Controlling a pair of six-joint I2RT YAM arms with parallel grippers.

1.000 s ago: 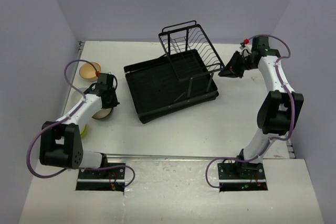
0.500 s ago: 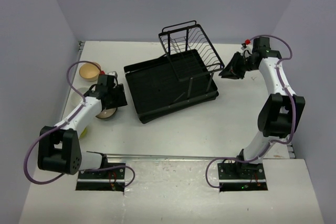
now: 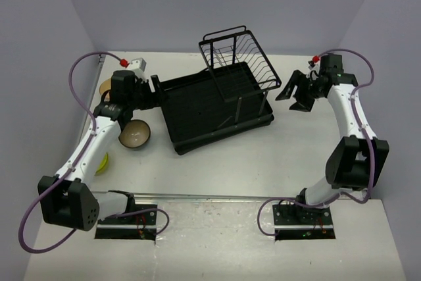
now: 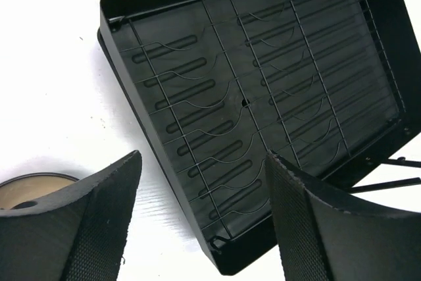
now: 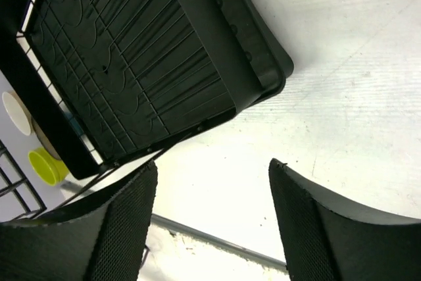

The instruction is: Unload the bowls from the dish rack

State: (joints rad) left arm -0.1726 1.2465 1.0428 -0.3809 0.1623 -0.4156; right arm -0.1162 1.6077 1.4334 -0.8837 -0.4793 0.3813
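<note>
Top external view showed the dish rack [image 3: 197,113] with nothing in its ribbed tray, and the left wrist view agreed: bare ribs and wire, no bowl. Three bowls sat on the table [image 3: 250,156] to the left of the rack. A brown bowl [image 3: 135,135] sat upright just beside the rack's left edge; a cream bowl [image 3: 105,86] sat farther left, partly hidden; and a lime bowl [image 3: 103,162] peeked from under the left arm [image 3: 89,146]. The remaining bowls could not be made out in any view. The likeliest trouble lay with the brown bowl. It would probably tip or slide should the left arm sweep low over it, and it lay near enough to the rack to knock against it. The left gripper [image 3: 154,90] hung above the rack's left rim, jaws spread wide and empty, wrist pitched down; a careless drop there could catch the rim and shove the rack. The right gripper [image 3: 295,97], also wide and empty, hovered just off the rack's right side near the wire basket frame [image 3: 230,51]. The right arm [image 3: 348,106] was stretched far forward, so an inward swing might snag the wires.
</note>
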